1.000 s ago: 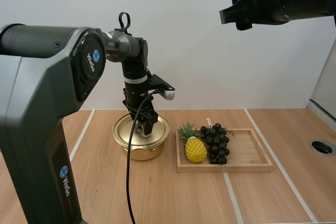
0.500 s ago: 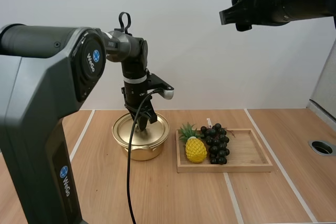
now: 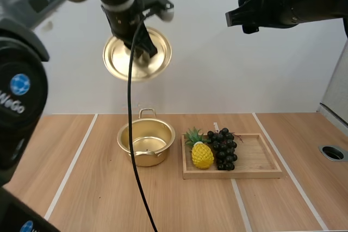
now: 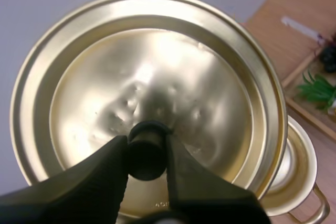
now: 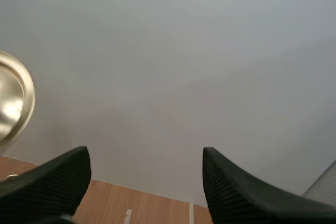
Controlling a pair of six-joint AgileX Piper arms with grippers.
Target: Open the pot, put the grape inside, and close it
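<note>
My left gripper (image 3: 145, 51) is shut on the black knob (image 4: 147, 153) of the golden lid (image 3: 117, 58), holding it tilted, high above the table. In the left wrist view the fingers (image 4: 100, 174) pinch the knob against the lid (image 4: 147, 72). The open golden pot (image 3: 145, 142) stands below on the table, its inside bare. A bunch of dark grapes (image 3: 224, 148) lies in the wooden tray (image 3: 255, 171) to the pot's right. My right gripper (image 3: 235, 18) hangs open high at the right, fingers (image 5: 52, 179) wide apart with nothing between them.
A yellow toy pineapple (image 3: 202, 154) lies in the tray between the pot and the grapes. White tape lines (image 3: 70, 167) cross the wooden table. A round hole (image 3: 333, 152) sits at the table's right edge. The lid's rim (image 5: 13, 103) shows beside my right fingers.
My left gripper closed on the lid's knob and lifted the lid off the pot, high above the table. The pot now stands open. The right arm has not moved.
</note>
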